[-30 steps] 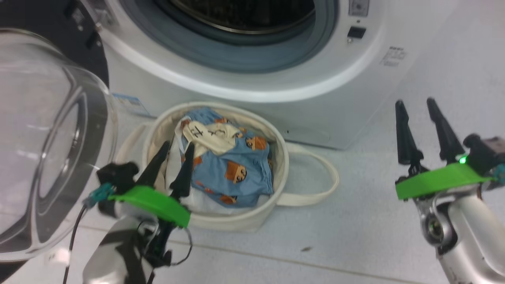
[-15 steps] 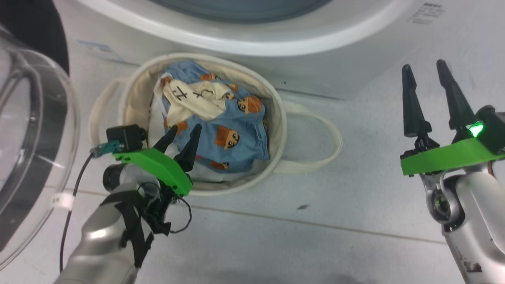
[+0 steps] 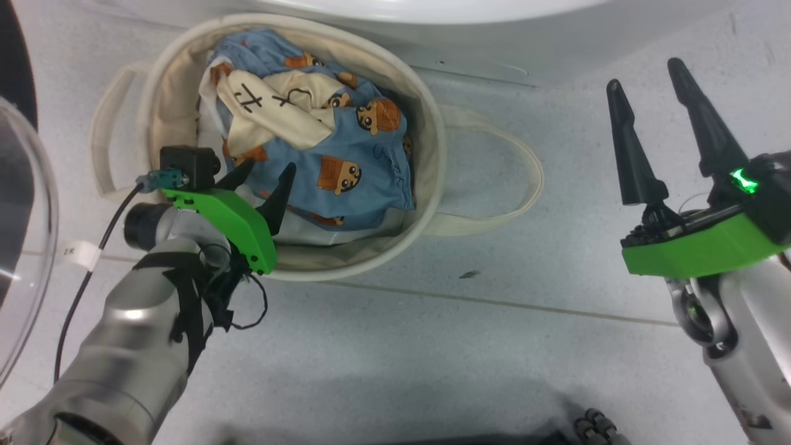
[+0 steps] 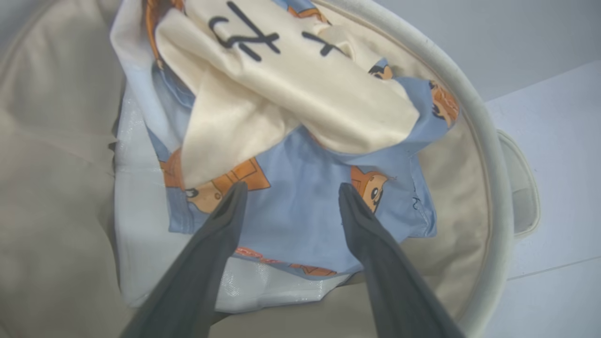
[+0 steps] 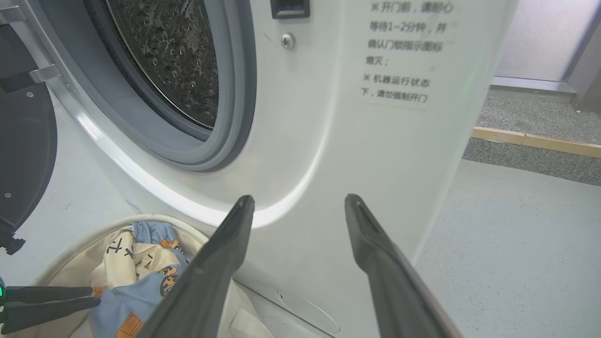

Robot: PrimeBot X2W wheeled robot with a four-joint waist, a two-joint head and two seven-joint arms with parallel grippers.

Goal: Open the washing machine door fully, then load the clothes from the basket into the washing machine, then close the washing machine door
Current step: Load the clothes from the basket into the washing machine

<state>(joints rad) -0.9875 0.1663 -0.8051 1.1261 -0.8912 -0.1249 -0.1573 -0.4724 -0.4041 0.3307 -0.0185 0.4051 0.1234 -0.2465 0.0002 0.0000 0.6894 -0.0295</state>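
the left hand (image 3: 269, 168) hung wide open and empty over the clothes (image 3: 355, 185), near 7 o'clock in the basket (image 3: 434, 154), fingers angled down, likely for a pinch. the right hand (image 3: 643, 74), equally open and empty, sat off at 3 o'clock, leaving the washing machine (image 5: 328, 141) mouth clear, its door (image 5: 23, 141) swung aside.

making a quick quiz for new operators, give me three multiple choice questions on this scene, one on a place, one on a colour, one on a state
1. Where is the left gripper?
A. reaching into the basket, at the clothes
B. on the bare floor
C. clamped on a basket handle

2. What is the clothes' main colour?
A. red
B. light blue
C. black

3. How does the washing machine door stand?
A. shut
B. open by a crack
C. wide open

Answers:
1 A: its fingers point at the fabric inside the rim.
2 B: blue cloth with orange-brown figures.
3 C: the right wrist view shows the drum uncovered and the door off to the side.
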